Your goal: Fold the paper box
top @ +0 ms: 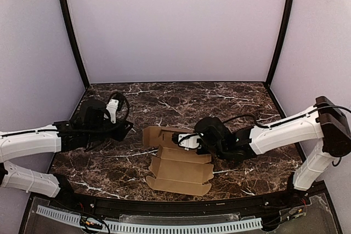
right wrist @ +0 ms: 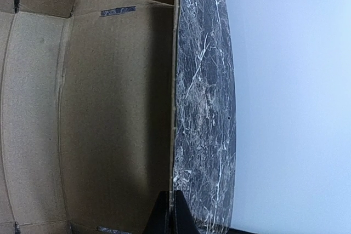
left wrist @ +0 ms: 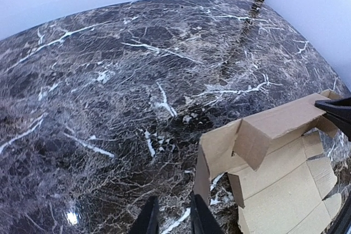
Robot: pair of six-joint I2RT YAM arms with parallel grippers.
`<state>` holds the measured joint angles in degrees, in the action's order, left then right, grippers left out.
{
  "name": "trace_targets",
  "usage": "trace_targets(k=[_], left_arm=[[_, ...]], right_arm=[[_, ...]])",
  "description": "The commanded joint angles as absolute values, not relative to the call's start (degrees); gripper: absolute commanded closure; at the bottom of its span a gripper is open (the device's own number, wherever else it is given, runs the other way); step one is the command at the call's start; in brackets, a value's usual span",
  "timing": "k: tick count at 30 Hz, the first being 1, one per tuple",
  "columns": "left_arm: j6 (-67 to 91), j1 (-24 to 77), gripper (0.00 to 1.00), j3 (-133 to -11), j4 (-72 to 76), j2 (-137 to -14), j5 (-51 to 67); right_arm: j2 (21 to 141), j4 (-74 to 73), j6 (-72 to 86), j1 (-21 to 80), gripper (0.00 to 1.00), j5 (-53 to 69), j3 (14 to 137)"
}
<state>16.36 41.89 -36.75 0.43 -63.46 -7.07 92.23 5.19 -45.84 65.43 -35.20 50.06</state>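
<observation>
Half-folded paper box of plain brown cardboard on a dark, white-veined marble worktop.
It lies mid-worktop toward the near edge; the right gripper pinches its raised wall, and the left gripper is narrowly parted and empty.

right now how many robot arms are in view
2. The left arm is on the table's left, left gripper clear of the cardboard; the right arm is on the right, right gripper pinching the cardboard's raised edge. None looks hidden.
</observation>
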Motion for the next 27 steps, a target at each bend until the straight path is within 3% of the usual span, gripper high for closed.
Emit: trace_targets(k=[1,6,17,27], left_arm=[[19.7,39.2,0.77,-30.5,6.6,-60.6,-4.2],[22.2,36.8,0.59,-24.3,13.5,-60.7,1.4],[20.3,36.3,0.31,-22.4,24.6,-68.4,13.3],[18.4,36.3,0.3,-24.6,27.6,-74.8,18.1]], right_arm=[[89.4,11.3,-51.0,66.5,1.0,-36.3,48.0],[86.7,20.2,-57.8,66.7,1.0,-34.2,42.7],[87.2,38.6,-71.0,67.3,1.0,-34.0,34.6],[89.2,41.4,-72.6,67.7,1.0,-34.0,34.0]])
